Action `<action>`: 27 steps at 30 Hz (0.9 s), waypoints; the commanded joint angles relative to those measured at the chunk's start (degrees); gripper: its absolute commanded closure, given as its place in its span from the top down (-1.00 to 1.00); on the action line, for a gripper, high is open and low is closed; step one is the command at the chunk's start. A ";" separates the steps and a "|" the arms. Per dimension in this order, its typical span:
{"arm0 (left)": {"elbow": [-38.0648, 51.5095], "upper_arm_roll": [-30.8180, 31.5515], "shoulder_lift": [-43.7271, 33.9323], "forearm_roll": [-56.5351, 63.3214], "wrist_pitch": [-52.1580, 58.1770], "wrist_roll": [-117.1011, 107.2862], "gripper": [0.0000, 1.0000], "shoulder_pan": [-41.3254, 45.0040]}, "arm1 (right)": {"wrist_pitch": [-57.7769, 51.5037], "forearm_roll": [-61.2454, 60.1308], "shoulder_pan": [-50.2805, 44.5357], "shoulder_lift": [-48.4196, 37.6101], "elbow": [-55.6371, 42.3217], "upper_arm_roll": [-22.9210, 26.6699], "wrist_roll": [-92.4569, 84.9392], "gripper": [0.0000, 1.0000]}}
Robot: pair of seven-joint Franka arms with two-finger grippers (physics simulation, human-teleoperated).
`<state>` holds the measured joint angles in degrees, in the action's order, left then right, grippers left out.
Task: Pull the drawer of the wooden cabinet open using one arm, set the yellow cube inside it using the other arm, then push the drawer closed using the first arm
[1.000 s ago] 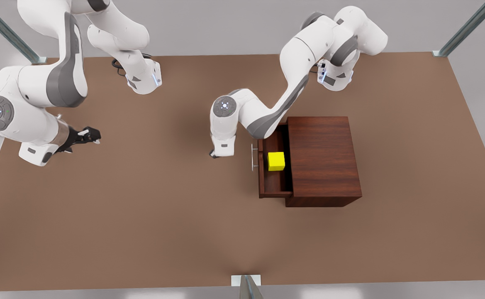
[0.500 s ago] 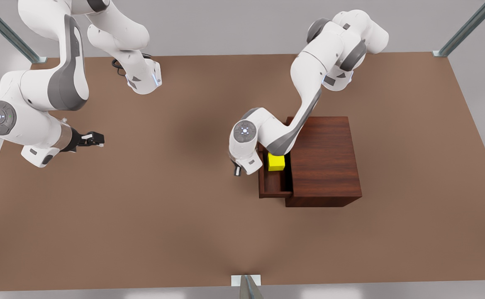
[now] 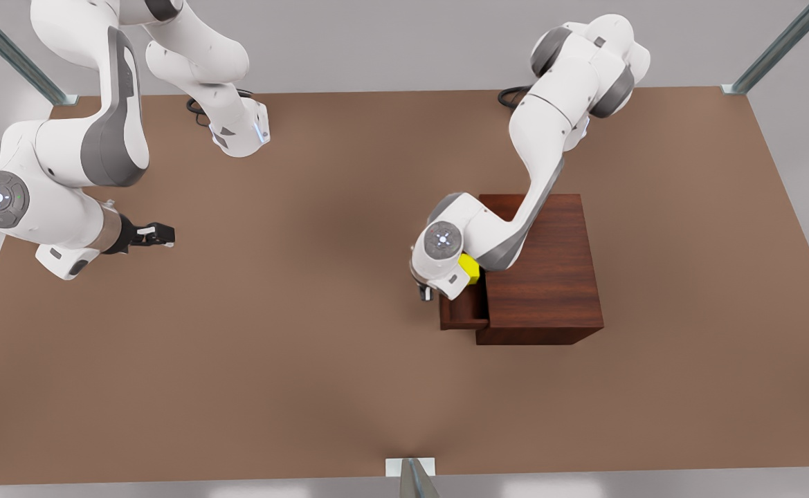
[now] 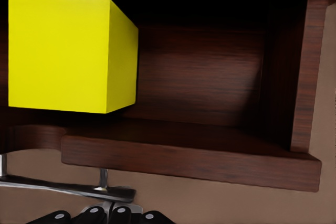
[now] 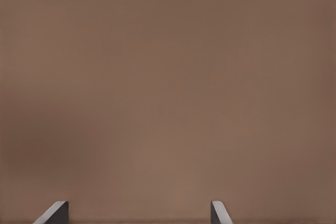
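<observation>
The wooden cabinet (image 3: 542, 263) stands right of centre in the front view. Its drawer (image 3: 463, 315) sticks out a short way toward the front view's left. The yellow cube (image 3: 472, 268) sits inside it, partly covered by the left arm's wrist. In the left wrist view the yellow cube (image 4: 68, 53) rests on the drawer floor behind the front panel (image 4: 189, 156), and the silver handle (image 4: 63, 186) lies right against my left gripper (image 4: 105, 216), whose fingers are shut together. The left gripper (image 3: 423, 294) sits at the drawer front. My right gripper (image 3: 162, 235) waits open far off at the front view's left, holding nothing.
Under the right gripper (image 5: 139, 205) lies bare brown table (image 5: 168, 77). Both arm bases stand along the far edge of the table (image 3: 238, 387). Metal frame posts rise at the far corners, and one stands at the near edge (image 3: 411, 474).
The left arm has swung toward the cabinet, reached the handle and pushed the drawer partly in. The cube is now mostly under the wrist. The right arm has barely shifted.
</observation>
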<state>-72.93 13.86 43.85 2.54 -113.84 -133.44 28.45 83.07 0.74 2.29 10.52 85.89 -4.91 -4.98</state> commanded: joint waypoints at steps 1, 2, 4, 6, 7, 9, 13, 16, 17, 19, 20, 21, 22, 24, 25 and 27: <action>-0.02 0.47 -0.17 0.09 1.52 0.11 -0.57 -1.20 | -0.01 -0.04 -0.01 0.03 -0.03 -0.01 1.82 1.00; -2.39 0.47 -1.74 0.09 0.99 0.81 -0.57 -1.55 | -0.01 -0.04 -0.01 0.03 -0.03 -0.01 1.82 1.00; -3.89 2.14 -2.63 0.45 1.34 3.45 -0.57 -3.66 | -0.01 -0.04 -0.01 0.03 -0.03 -0.01 1.82 1.00; -5.21 2.14 -3.77 0.36 1.52 5.82 -0.57 -4.19 | -0.01 -0.04 -0.01 0.03 -0.03 -0.01 1.82 1.00; -5.74 2.14 -4.29 0.36 1.52 6.61 -0.57 -4.36 | -0.01 -0.04 -0.01 0.03 0.06 -0.01 1.82 1.00; -6.35 3.37 -4.38 0.45 1.25 8.72 -0.57 -5.85 | 0.16 -0.04 -0.01 -0.06 0.33 -0.01 1.82 1.00; -6.79 4.60 -4.38 0.45 1.52 14.07 -0.57 -7.53 | 0.25 0.05 -0.09 0.03 0.33 -0.01 1.82 1.00; -7.85 4.60 -4.74 0.45 1.60 15.31 -0.57 -8.23 | 0.51 0.05 -0.18 0.03 0.41 -0.01 1.82 1.00; -7.85 4.69 -4.82 0.45 1.87 15.40 -0.57 -8.49 | 0.51 0.05 -0.18 0.03 0.41 -0.01 1.82 1.00; -8.02 7.06 -5.18 2.20 3.54 16.98 -0.57 -11.21 | 0.51 0.05 -0.18 0.03 0.41 -0.01 1.82 1.00; -8.37 8.38 -5.18 3.08 3.54 16.98 -0.57 -12.97 | 0.51 0.05 -0.18 0.03 0.41 -0.10 1.82 1.00; -8.37 8.38 -5.18 3.26 3.63 16.98 -0.57 -13.24 | 0.51 0.05 -0.18 0.12 0.41 -0.01 1.82 1.00; -8.37 8.73 -5.53 3.35 3.63 16.98 -0.57 -13.94 | 0.51 0.05 -0.27 0.11 0.41 -0.10 1.82 1.00; -8.37 8.82 -5.62 4.23 4.86 17.60 -0.57 -14.38 | 0.60 0.05 -0.27 0.38 0.41 -0.10 1.82 1.00; -8.37 8.82 -6.14 4.23 5.30 17.77 -0.57 -14.47 | 0.60 0.05 -0.27 0.38 0.41 -0.10 1.82 1.00; -8.37 8.82 -6.23 5.46 5.65 17.77 -0.57 -14.65 | 0.60 -0.04 -0.36 0.38 0.41 -0.10 1.82 1.00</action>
<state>-81.32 22.65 37.77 6.79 -109.64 -122.36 13.85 83.61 0.79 1.95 10.95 86.33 -5.00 -3.57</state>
